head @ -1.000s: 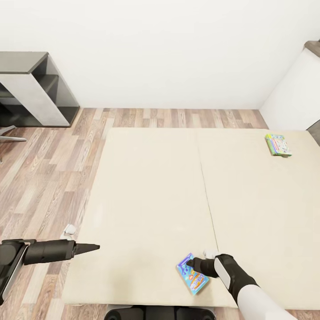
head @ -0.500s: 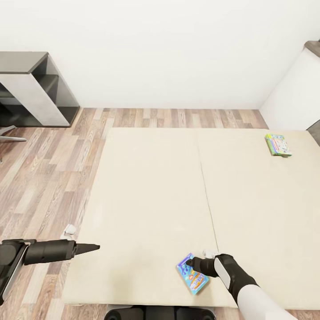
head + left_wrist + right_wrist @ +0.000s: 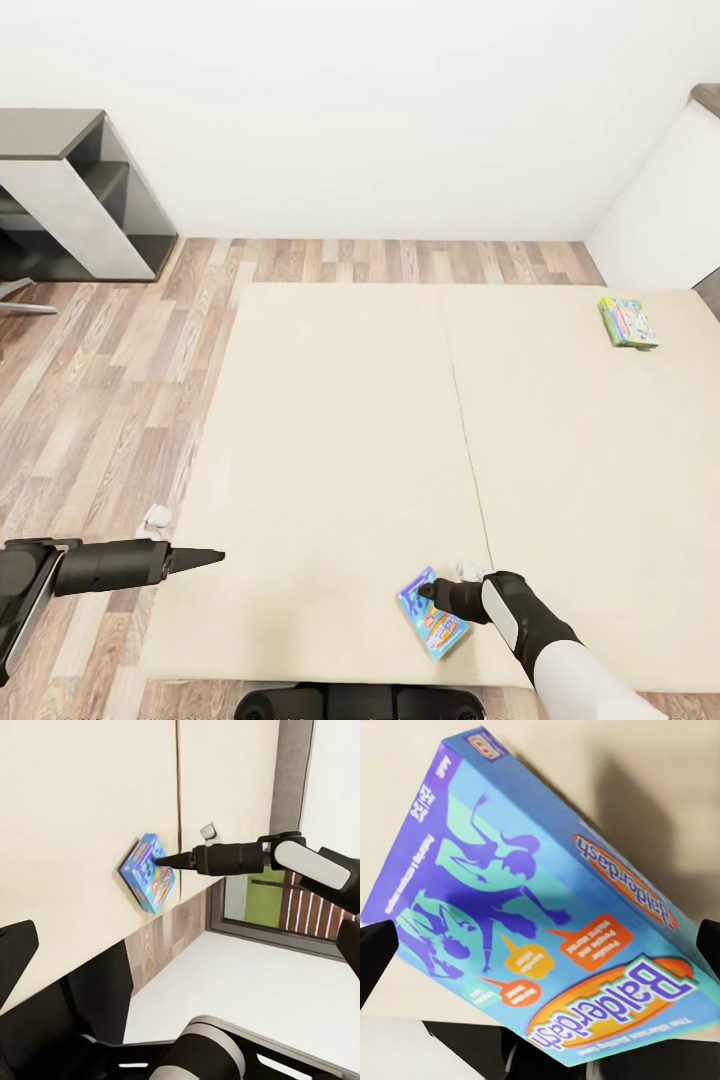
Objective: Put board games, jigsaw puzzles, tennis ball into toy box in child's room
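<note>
Right gripper [image 3: 432, 592], jaws apart, straddles the flat blue cartoon board game [image 3: 434, 614] | game lies near the beige bed's [image 3: 340, 420] foot edge, long axis diagonal | left gripper [image 3: 205, 556] well apart, state unclear

A dark grey stepped shelf unit [image 3: 75, 195] stood on the wood-plank floor [image 3: 110, 400] against the plain white wall [image 3: 380, 110] (a window [image 3: 274, 896] showed green outside).
</note>
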Tool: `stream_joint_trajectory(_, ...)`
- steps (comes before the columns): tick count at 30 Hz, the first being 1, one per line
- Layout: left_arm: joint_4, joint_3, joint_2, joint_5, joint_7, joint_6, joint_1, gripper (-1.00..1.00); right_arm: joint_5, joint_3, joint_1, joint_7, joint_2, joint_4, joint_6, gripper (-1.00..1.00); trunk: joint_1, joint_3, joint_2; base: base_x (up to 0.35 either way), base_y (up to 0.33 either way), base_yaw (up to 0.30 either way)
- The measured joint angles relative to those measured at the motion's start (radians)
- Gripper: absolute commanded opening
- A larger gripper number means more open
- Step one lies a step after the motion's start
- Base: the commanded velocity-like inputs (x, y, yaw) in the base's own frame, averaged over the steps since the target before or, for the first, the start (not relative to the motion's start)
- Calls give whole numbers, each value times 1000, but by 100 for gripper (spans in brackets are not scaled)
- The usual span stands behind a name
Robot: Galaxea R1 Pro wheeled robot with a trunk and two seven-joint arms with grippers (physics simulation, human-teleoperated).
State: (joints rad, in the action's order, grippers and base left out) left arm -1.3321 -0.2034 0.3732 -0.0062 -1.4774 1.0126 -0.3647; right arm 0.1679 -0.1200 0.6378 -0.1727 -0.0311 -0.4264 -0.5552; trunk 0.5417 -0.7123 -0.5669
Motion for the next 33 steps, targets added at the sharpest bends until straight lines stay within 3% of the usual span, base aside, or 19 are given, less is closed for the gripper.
stream_joint_trajectory(23,0,1,-1,-1,1,0,0,100,0,0,0,5,0,0,1,100,0,-38,0,0,0,0)
stream_joint_trajectory(33,0,1,-1,0,1,0,0,100,0,0,0,5,0,0,2,100,0,-41,0,0,0,0)
